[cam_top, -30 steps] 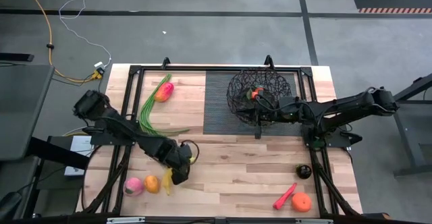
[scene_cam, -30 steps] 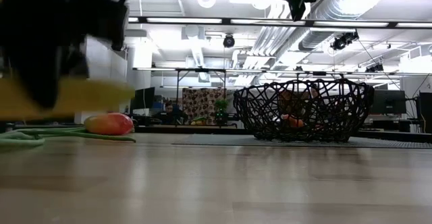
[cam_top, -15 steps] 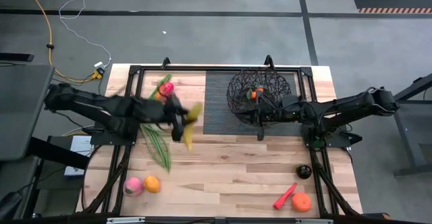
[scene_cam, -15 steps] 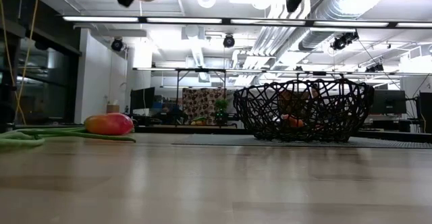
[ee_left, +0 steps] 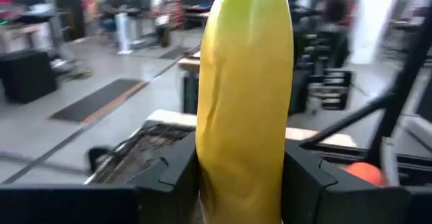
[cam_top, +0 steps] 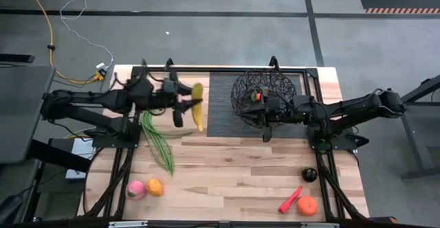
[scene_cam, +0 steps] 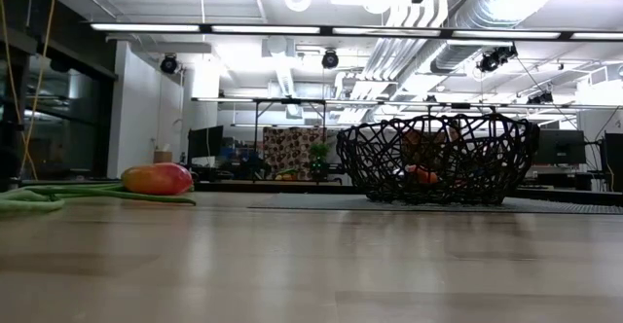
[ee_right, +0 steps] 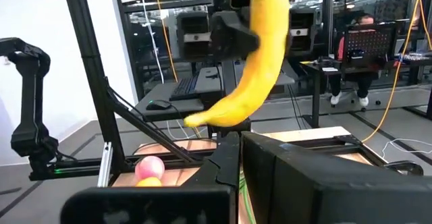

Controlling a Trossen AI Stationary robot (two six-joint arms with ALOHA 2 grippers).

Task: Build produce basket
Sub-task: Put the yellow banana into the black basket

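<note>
The left gripper (cam_top: 184,106) pinches the yellow banana (cam_top: 198,105) in the air over the table's far left part — just left of the dark mat (cam_top: 221,104) — while the right gripper (cam_top: 265,111), fingers pressed together, hovers at the basket (cam_top: 264,90) on that mat.

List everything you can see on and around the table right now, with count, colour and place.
banana: 1, yellow, in the air, held by the left tool
basket: 1, black wire, on the mat
mat: 1, dark ribbed, far middle
orange fruit: 1, inside the basket
green stalks: a bunch, left side
mango: 1, red-green, far left
peach: 1, pink, near left
oranges: 2, near right and beside the peach
chili: 1, red, near right
plum: 1, dark, right
left tool: shut on banana
right tool: shut, at the basket
</note>
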